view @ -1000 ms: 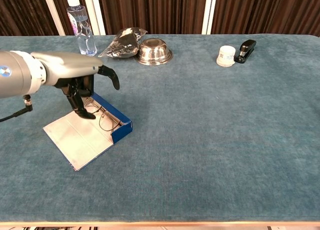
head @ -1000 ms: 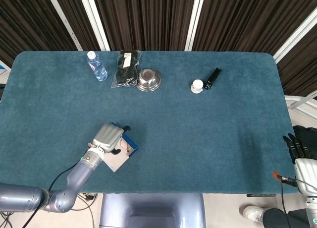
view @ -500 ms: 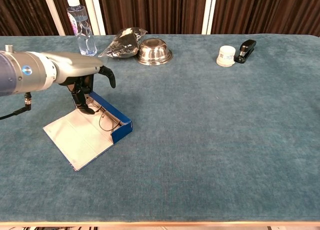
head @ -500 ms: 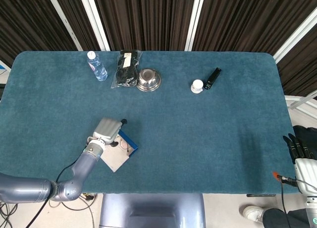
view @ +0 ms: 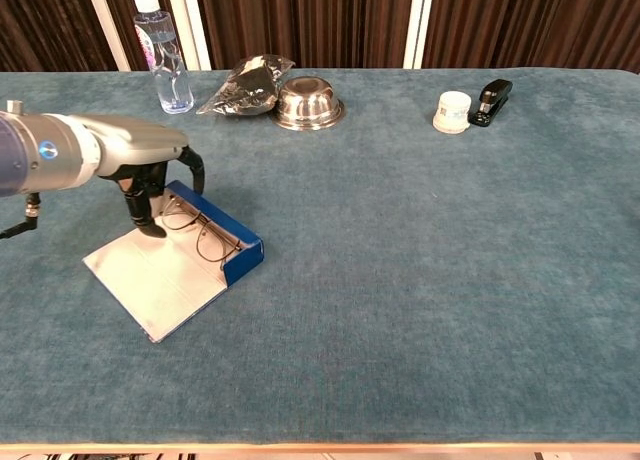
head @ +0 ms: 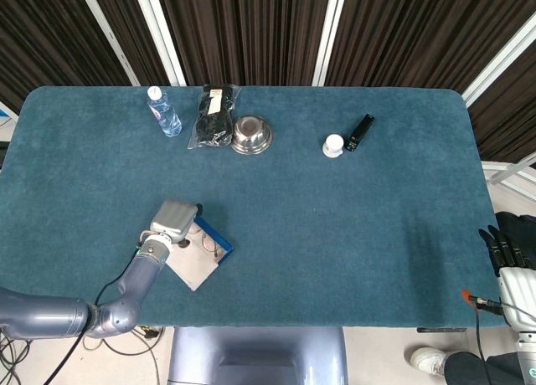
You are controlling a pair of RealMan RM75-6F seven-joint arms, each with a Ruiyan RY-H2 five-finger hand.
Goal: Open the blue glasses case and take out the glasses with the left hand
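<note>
1. The blue glasses case (view: 225,242) lies open at the near left of the counter (view: 420,280), its pale lid flap flat on the cloth toward the near side.
2. The chest view shows the glasses (view: 200,235) lying inside the case; from the head view they are only a faint shape beside the blue wall (head: 213,234).
3. The left hand (view: 150,175) hangs over the far left end of the case, its dark fingers (view: 143,215) curled downward and reaching the flap's left edge; they hold nothing that I can see.
4. In the head view the hand's grey back (head: 172,218) hides all but two dark fingertips.
5. Only the head view shows the right hand (head: 507,249), off the counter's right edge, its fingers straight and close together, nothing in them.
6. Along the far side stand a water bottle (view: 165,55), a dark bag (view: 245,85), a steel bowl (view: 307,102), a white jar (view: 452,111) and a black stapler (view: 492,100).
</note>
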